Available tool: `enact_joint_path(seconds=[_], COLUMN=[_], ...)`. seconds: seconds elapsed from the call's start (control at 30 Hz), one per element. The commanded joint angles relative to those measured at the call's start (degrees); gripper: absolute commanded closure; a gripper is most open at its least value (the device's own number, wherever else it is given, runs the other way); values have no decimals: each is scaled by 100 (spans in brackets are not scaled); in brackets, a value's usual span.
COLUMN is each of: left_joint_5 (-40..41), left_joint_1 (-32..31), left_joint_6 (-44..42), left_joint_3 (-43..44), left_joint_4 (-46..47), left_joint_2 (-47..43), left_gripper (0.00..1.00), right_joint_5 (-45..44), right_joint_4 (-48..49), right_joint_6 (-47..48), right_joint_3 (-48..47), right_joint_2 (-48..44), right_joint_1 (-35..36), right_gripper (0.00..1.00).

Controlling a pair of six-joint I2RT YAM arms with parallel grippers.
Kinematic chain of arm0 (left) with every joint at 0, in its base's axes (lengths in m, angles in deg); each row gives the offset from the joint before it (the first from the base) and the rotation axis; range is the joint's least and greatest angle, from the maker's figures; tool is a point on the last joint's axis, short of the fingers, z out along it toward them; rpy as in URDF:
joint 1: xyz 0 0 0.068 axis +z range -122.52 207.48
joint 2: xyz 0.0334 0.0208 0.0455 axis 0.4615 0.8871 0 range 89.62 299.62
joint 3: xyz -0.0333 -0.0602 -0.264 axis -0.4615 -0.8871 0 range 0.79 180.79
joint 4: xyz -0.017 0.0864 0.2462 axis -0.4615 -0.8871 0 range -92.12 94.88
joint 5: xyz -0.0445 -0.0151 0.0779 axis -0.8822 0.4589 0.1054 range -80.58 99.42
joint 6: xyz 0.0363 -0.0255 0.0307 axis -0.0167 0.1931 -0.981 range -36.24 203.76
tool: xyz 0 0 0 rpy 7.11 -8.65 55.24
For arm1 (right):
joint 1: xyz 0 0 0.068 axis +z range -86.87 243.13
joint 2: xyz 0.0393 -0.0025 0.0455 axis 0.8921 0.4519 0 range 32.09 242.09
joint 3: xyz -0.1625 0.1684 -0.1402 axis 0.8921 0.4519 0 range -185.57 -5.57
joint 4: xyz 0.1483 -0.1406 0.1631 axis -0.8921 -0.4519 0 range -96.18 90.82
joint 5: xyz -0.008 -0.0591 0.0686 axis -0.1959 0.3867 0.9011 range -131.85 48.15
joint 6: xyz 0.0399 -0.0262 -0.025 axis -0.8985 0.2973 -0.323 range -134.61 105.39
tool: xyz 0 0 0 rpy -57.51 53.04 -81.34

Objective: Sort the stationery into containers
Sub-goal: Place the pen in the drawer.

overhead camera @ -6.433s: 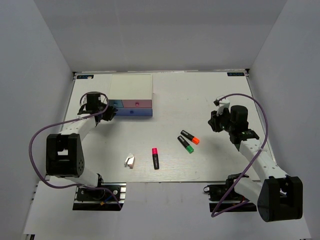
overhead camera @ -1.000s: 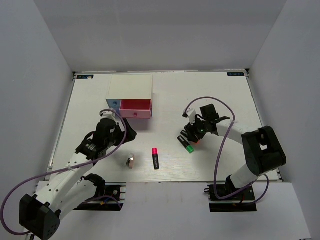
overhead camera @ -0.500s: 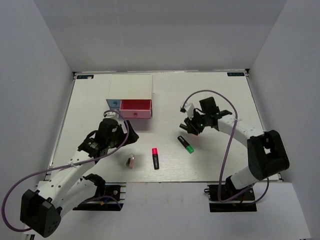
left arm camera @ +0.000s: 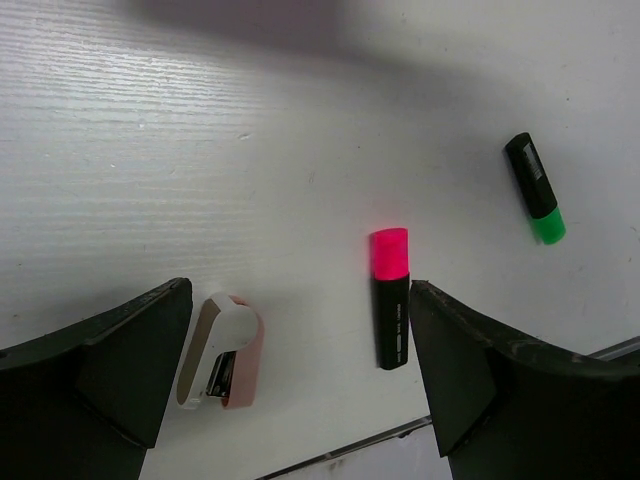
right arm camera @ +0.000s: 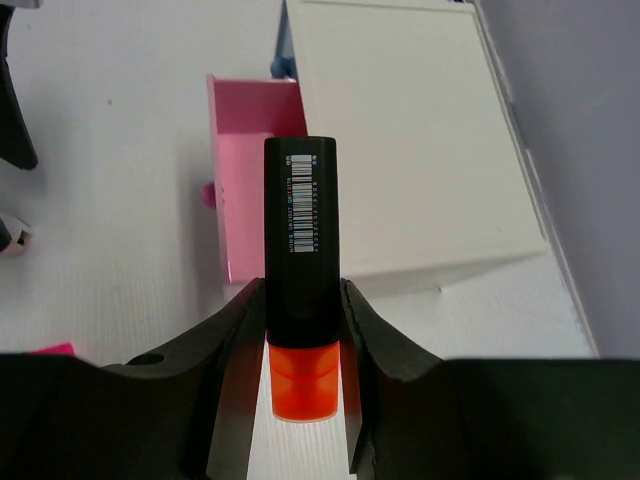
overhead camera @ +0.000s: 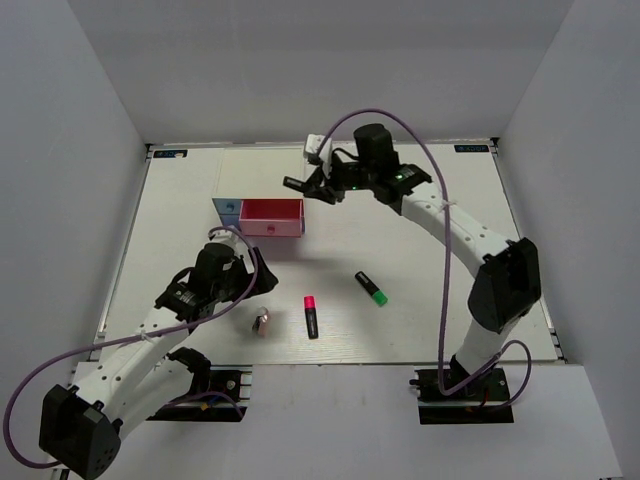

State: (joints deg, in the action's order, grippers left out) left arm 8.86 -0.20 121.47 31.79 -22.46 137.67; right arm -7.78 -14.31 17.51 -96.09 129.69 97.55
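My right gripper (right arm camera: 298, 290) is shut on the black highlighter with the orange cap (right arm camera: 300, 230), cap toward the wrist. It hangs by the open pink drawer (right arm camera: 245, 180) of the white-topped box (right arm camera: 400, 130). From above, the right gripper (overhead camera: 308, 186) is at the box's right front corner, beside the pink drawer (overhead camera: 272, 210). My left gripper (left arm camera: 298, 290) is open above a small white and tan clip-like piece (left arm camera: 222, 352). The pink-capped highlighter (left arm camera: 389, 310) lies just inside its right finger. The green-capped highlighter (left arm camera: 535, 188) lies farther off.
The table's near edge (left arm camera: 400, 432) runs just in front of the clip-like piece and the pink highlighter. From above, the green highlighter (overhead camera: 371, 288) lies right of the pink one (overhead camera: 311, 316). Grey walls close in the table on three sides.
The right arm lifted the orange-capped highlighter off the table beside the green one and carried it up and left to the box. The left arm moved back from the box and opened its gripper.
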Motion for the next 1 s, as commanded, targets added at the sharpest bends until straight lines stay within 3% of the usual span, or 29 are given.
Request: enact_joint_path(seconds=[0.0, 0.37, 0.5, 0.67, 0.83, 0.97], left_joint_5=[-23, -84, -199, -366, -480, -428], left_joint_1=[-27, -27, -27, -27, -202, -308], left_joint_6=[17, 69, 69, -36, -89, -89], left_joint_3=[-86, -86, -33, 90, 283, 388], left_joint_4=[79, -35, 87, 193, 316, 316], left_joint_2=[-191, -191, -129, 151, 389, 599], left_gripper=[0, 0, 0, 0, 0, 0], right_joint_5=[198, -75, -198, -392, -523, -515], right_joint_4=[702, 1346, 1391, 1452, 1443, 1628], right_joint_6=[-188, -338, -303, -74, -13, -30], right_joint_3=[-291, -845, -809, -721, -695, -572], right_joint_2=[364, 1314, 1490, 1586, 1517, 1323], right_joint_1=[311, 865, 918, 927, 857, 883], right_gripper=[83, 79, 64, 58, 45, 45])
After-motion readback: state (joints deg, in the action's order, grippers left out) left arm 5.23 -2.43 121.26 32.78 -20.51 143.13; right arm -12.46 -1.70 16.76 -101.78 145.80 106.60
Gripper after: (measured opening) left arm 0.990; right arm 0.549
